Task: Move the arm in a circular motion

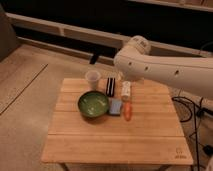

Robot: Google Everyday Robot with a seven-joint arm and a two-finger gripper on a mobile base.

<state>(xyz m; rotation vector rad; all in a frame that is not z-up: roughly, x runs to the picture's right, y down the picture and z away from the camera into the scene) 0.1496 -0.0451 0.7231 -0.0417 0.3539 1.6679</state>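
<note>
The arm (165, 67) is thick and cream-white, with small dark screw holes. It reaches in from the right edge and hangs over the back right of the wooden table (115, 142). Its rounded joint (135, 48) is its leftmost part, above the table's back edge. Only a fingertip of the gripper shows, below the joint; the rest is hidden behind the arm.
On the table stand a green bowl (93, 104), a white cup (92, 78), a black packet (111, 85), a white bottle (126, 90), a blue sponge (116, 106) and an orange carrot-like item (128, 111). Dark cables (192, 105) lie on the floor at right.
</note>
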